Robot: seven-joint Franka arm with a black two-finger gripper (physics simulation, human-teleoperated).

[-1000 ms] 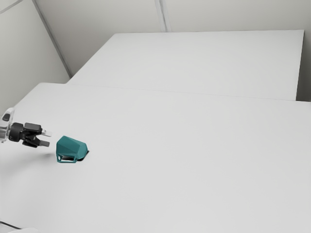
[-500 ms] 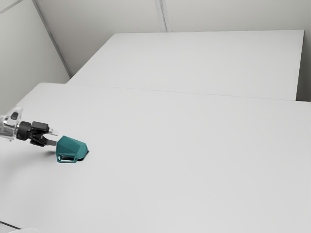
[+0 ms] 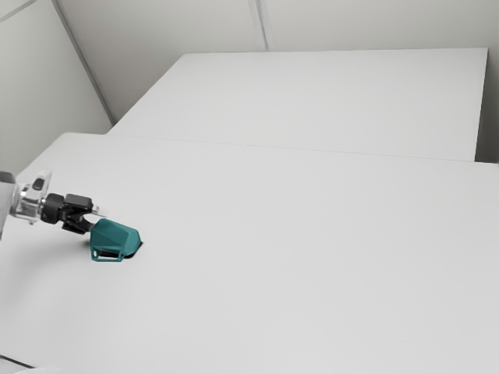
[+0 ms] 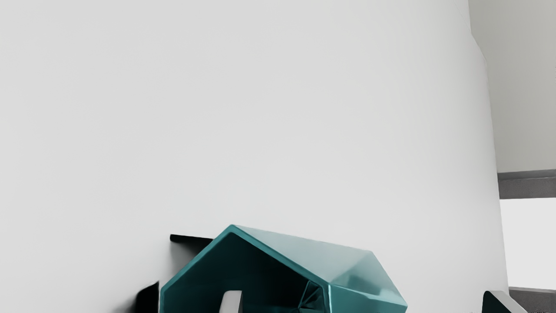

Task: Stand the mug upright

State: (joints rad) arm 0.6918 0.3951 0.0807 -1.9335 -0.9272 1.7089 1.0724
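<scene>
From the arm's [image 3: 30, 201] side, the exterior view is looking down from above and well back, facing across the counter [image 3: 296, 241] toward a pale wall [image 3: 374, 23]; the mug [image 3: 117, 236] is appearing small there. The wrist view is looking out from the hand, much nearer, past the fingertips of the tool [image 3: 97, 219], and is facing the counter and the mug's open mouth at a slant, taking in one counter edge. Both views are sharing the mug, the fingertips and the counter around them.
</scene>
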